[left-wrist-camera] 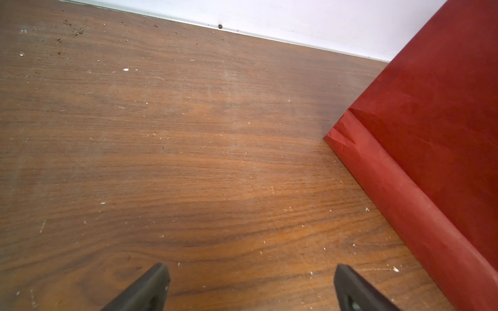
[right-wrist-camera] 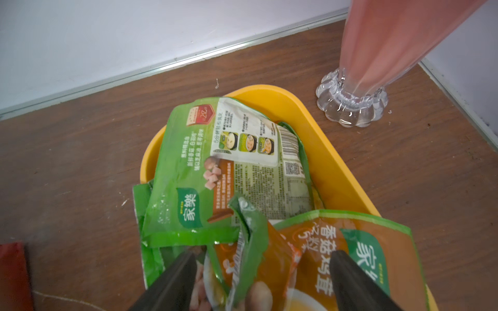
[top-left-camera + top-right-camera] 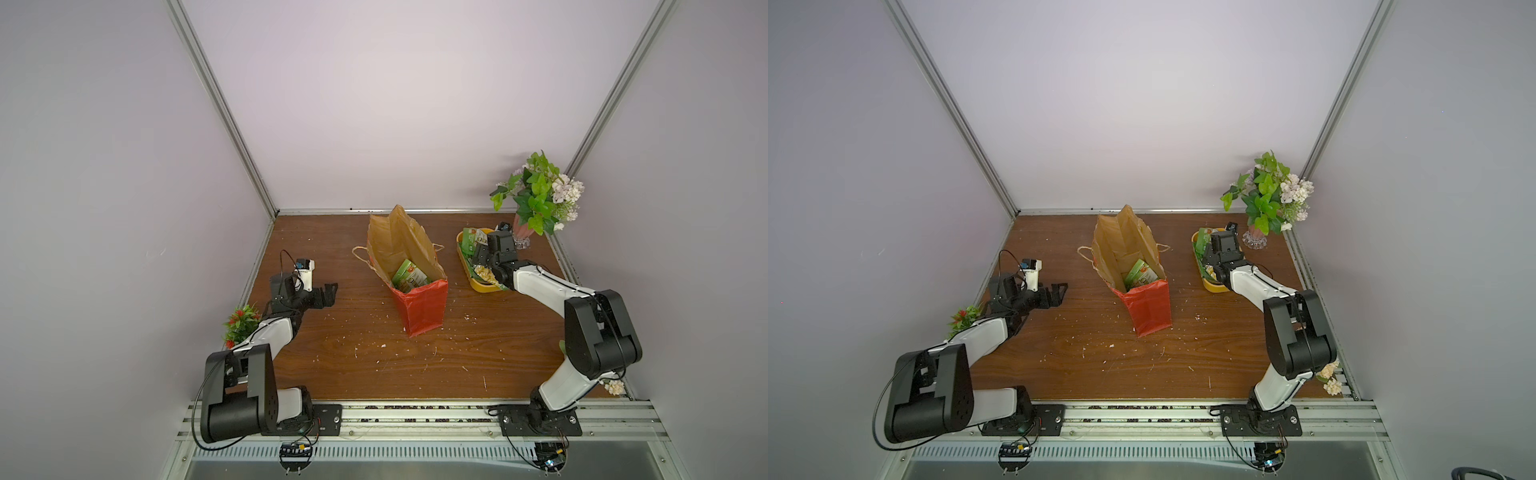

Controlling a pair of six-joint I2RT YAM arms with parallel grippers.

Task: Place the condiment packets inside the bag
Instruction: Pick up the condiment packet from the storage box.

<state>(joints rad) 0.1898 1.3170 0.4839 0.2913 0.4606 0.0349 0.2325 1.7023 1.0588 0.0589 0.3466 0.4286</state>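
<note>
Taking the back wall as twelve o'clock on the tabletop [image 3: 374, 365], the bag [image 3: 419, 307] stands upright at the centre. Its mouth is open, and one green packet [image 3: 409, 276] already leans inside it. The other packets [image 2: 215, 167] lie piled and overlapping in a yellow tub [image 2: 336, 161] at about two o'clock, near a glass vase [image 2: 353, 105].

The right tool [image 2: 264, 255] is over the tub's middle. Its jaws are spread to either side of a crumpled orange packet [image 2: 250, 237], whose green edge sticks up between them. Neither jaw visibly presses the packet yet. The left tool [image 1: 252, 269] hangs at nine o'clock over bare wood, jaws wide and empty, well apart from the bag's red side.

The packets look light, thin and glossy, so probably slippery, and soft enough to bend rather than keep their shape. A pinch on a flat face would likely skid off. The raised fold or a sealed edge looks like the better hold, taken deep enough that the film cannot slide out. Because the packets overlap, a neighbour may ride up with the chosen one, so a slow lift seems wise. The bag is light paper and could tip if nudged, so a release from above its mouth seems safest.
</note>
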